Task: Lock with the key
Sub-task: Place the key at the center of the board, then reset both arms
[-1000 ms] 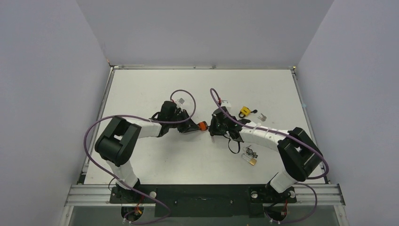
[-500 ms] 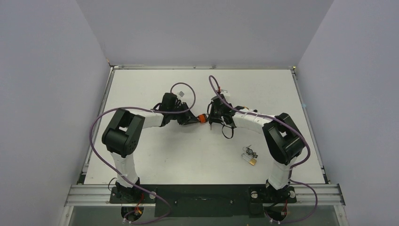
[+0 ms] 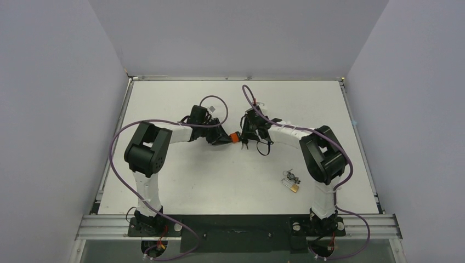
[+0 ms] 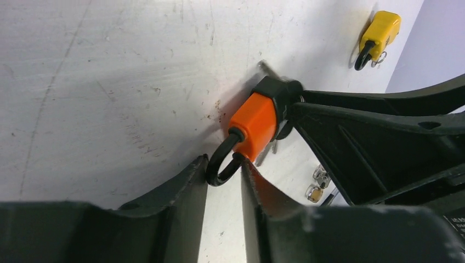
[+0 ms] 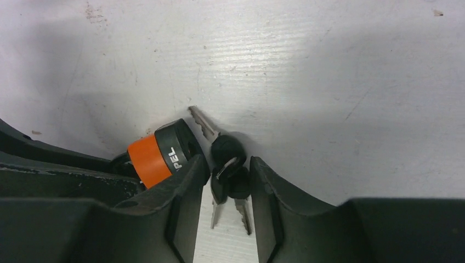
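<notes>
An orange padlock (image 3: 235,137) with a black shackle lies on the white table between my two grippers. In the left wrist view my left gripper (image 4: 224,167) is opening around the shackle (image 4: 219,167), and the orange body (image 4: 255,123) points away from it. In the right wrist view my right gripper (image 5: 229,167) is opening around a bunch of black-headed keys (image 5: 227,164). One key blade (image 5: 200,121) sticks out beside the lock's black end (image 5: 175,145), outside the lock. The grippers face each other in the top view, left (image 3: 222,137) and right (image 3: 247,136).
A yellow padlock (image 4: 378,35) lies beyond the orange one, hidden under the right arm in the top view. A small brass padlock with keys (image 3: 291,183) lies at the near right. Grey walls enclose the table (image 3: 181,186) on three sides.
Both grippers, with the padlock between them, have moved a little toward the far side of the table. The right arm has swung over the yellow padlock and hides it.
</notes>
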